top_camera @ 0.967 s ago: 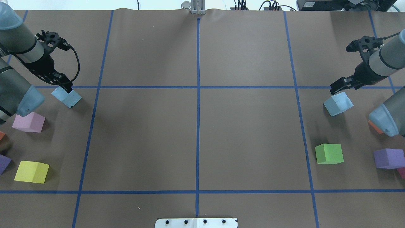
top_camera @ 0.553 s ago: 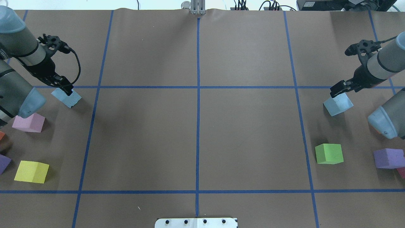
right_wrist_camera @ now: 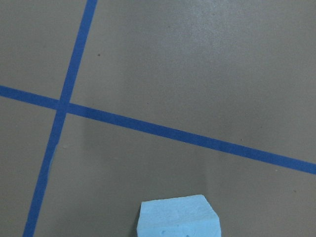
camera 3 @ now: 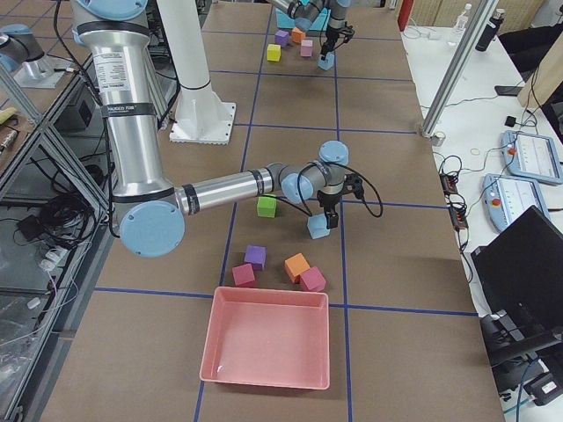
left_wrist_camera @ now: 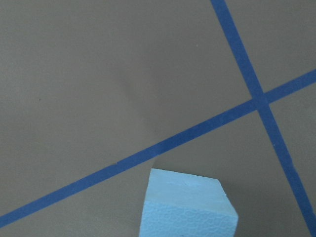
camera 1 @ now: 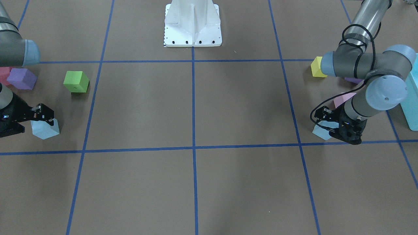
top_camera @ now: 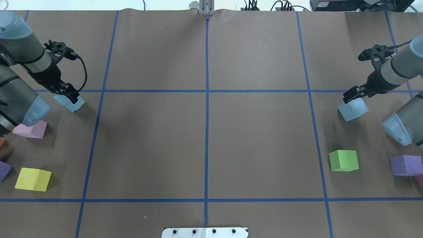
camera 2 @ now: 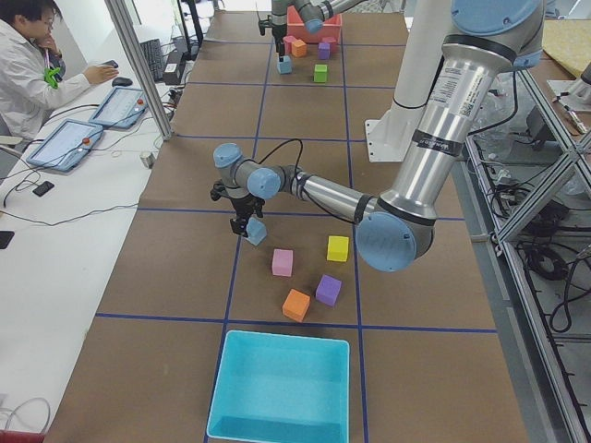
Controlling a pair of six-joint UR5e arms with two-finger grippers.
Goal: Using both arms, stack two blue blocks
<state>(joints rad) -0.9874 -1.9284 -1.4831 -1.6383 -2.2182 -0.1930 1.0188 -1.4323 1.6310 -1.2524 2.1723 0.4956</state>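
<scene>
One pale blue block [top_camera: 73,104] lies on the table at the left, just below the blue cross line. My left gripper [top_camera: 70,96] is down over its far top edge, jaws open above it; it also shows in the front-facing view [camera 1: 328,125] with the block [camera 1: 320,133]. The other blue block [top_camera: 353,109] lies at the right. My right gripper [top_camera: 352,95] sits open over its far top edge, and shows in the front-facing view [camera 1: 44,118] over the block [camera 1: 45,129]. Each wrist view shows its block [left_wrist_camera: 187,207] [right_wrist_camera: 177,217] at the bottom edge, no fingers visible.
Left side: a pink cube [top_camera: 30,129], a yellow cube [top_camera: 33,179], a purple cube [top_camera: 4,170], a turquoise box [camera 2: 282,386]. Right side: a green cube [top_camera: 343,160], a purple cube [top_camera: 405,165], a pink bin [camera 3: 268,336]. The white mounting base [top_camera: 205,232] stands at the near edge.
Both grippers have sunk a little lower onto their blue blocks, and both wrists have shifted slightly. Neither block has moved.
</scene>
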